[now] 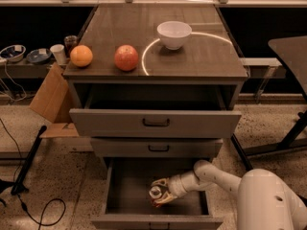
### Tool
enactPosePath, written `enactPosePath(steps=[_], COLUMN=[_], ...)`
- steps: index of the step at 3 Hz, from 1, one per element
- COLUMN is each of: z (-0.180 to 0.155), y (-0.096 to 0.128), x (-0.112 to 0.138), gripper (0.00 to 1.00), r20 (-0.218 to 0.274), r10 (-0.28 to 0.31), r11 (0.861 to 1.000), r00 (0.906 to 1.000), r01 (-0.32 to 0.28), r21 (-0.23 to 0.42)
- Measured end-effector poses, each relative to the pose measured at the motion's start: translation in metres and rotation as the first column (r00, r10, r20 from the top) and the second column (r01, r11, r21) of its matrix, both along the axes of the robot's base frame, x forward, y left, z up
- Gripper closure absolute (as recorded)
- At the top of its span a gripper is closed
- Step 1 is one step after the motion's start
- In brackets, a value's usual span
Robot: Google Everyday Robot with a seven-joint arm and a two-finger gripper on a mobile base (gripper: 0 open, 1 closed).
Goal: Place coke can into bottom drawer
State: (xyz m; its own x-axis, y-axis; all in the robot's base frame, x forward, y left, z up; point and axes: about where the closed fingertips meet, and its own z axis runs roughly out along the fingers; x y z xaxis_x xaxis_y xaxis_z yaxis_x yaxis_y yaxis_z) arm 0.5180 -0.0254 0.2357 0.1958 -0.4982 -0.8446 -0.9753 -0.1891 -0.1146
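Observation:
The bottom drawer (120, 210) is pulled open at the foot of the grey cabinet. My gripper (158, 194) reaches down into it from the right, inside the drawer box toward its right half. Its fingers are opening at the coke can (155, 193), whose silver top faces up; a sliver of red shows below it. The can sits low in the drawer, close to the drawer floor; I cannot tell if it touches.
The top drawer (155, 122) is pulled out above; the middle drawer (157, 147) is closed. On the cabinet top stand an orange (81, 55), a red apple (126, 57) and a white bowl (173, 34). A cardboard box (50, 97) leans at the left. Cables lie on the floor.

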Motion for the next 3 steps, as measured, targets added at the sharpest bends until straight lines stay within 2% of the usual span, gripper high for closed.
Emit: enactPosePath(steps=[1,2,3], z=[0.0008,0.0025,0.0025], y=[0.0009,0.0001,0.0001], x=[-0.0004,-0.0007,-0.0007], gripper=[0.06,0.00,0.00], r20=[0.018,0.034,0.034], r10=[-0.004,-0.013,-0.013], r11=[1.000,1.000,1.000], r00=[0.9998,0.9994,0.9994], r01=[0.004,0.013,0.013], r21=[0.002,0.006,0.006])
